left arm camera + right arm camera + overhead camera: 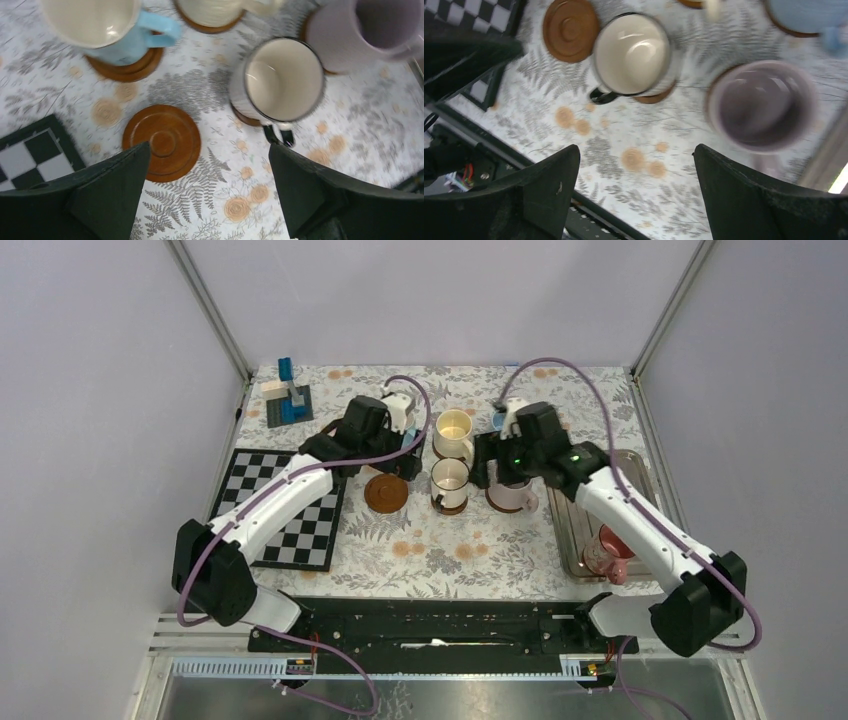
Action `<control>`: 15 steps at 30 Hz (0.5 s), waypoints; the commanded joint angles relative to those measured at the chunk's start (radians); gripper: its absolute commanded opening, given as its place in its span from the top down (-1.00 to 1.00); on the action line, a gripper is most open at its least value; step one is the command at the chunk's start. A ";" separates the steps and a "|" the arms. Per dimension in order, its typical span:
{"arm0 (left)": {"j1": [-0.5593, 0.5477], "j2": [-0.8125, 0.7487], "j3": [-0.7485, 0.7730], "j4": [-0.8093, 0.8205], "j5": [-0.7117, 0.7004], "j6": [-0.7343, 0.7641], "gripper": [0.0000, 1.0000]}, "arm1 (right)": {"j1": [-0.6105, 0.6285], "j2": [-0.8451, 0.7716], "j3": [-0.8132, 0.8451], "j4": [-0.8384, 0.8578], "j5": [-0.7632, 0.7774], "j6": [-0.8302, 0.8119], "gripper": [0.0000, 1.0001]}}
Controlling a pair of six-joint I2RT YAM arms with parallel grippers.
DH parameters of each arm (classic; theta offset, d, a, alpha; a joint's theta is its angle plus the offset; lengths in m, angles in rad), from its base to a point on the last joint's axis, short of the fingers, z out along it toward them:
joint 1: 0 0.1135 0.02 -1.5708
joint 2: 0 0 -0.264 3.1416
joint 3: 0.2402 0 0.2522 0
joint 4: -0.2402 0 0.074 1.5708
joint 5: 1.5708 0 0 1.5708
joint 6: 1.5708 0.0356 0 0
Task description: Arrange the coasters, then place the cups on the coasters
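Note:
One bare coaster (385, 493) (162, 142) (570, 29) lies left of the white-cream cup (450, 480) (282, 80) (631, 52), which stands on a coaster. Behind it is the yellow-cream cup (453, 430). The lilac cup (510, 498) (761, 105) stands on a coaster to the right. A light blue cup (95, 25) rests on a coaster (127, 70). A pinkish red cup (605, 555) lies in the tray. My left gripper (209, 147) hovers open just beside the bare coaster. Near the lilac cup, my right gripper (636, 147) is open and holds nothing.
A chequered board (285, 505) lies at the left, its corner close to the left gripper's finger. A grey metal tray (640, 465) sits at the right edge. A blue block structure (288, 400) stands at the back left. A second light blue cup (809, 12) is at the back.

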 commanded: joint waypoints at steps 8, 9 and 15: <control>0.201 -0.138 -0.051 0.144 -0.291 -0.311 -0.98 | 0.353 0.240 0.091 0.089 0.338 0.283 -0.95; 0.215 -0.150 -0.064 0.150 -0.285 -0.316 -0.98 | 0.360 0.259 0.102 0.084 0.351 0.300 -0.96; 0.250 -0.197 -0.110 0.169 -0.244 -0.327 -0.98 | 0.369 0.355 0.156 0.023 0.376 0.367 -0.97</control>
